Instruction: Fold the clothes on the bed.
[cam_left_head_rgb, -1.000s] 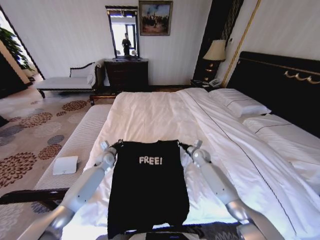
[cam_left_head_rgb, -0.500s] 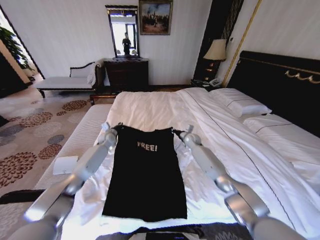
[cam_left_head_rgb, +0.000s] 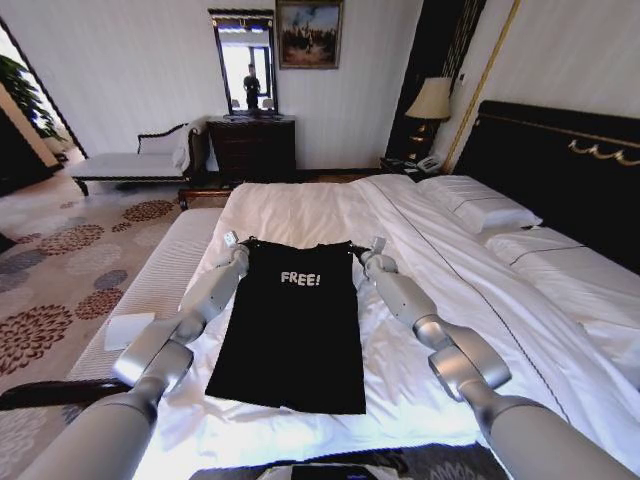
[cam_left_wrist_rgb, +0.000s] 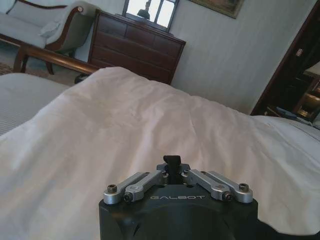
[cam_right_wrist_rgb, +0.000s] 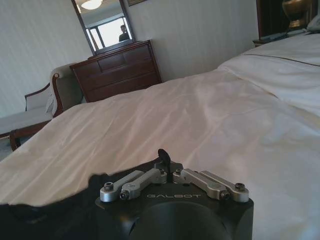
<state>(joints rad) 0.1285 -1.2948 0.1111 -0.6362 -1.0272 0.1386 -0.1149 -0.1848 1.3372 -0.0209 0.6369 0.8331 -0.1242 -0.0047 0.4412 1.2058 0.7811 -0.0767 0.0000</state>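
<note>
- Black T-shirt (cam_left_head_rgb: 290, 330) lies flat on the white duvet of the bed (cam_left_head_rgb: 300, 215), lettering side up, near the bed's foot edge and toward the robot's left side of it.
- Long axis runs straight away from the robot: hem close to the robot, shoulders at the far end.
- Left gripper (cam_left_head_rgb: 232, 243) sits at the far left shoulder corner, right gripper (cam_left_head_rgb: 374, 246) at the far right shoulder corner; both arms are stretched out alongside the shirt's two edges.
- Both look pinched onto black cloth. Left wrist view: linkage of the left gripper (cam_left_wrist_rgb: 171, 161) drawn in, a dark tab between the tips. Right wrist view: same pose on the right gripper (cam_right_wrist_rgb: 163, 156), with black cloth spread beside the body.
- Key relation: the shirt's body lies back toward the robot from both grippers, so any fold along the long axis means bringing the held far end toward the hem.
- Neither arm is nearer; the grips are roughly symmetric across the shirt's width.
- Pillows (cam_left_head_rgb: 480, 210) lie well apart, to the right.
</note>
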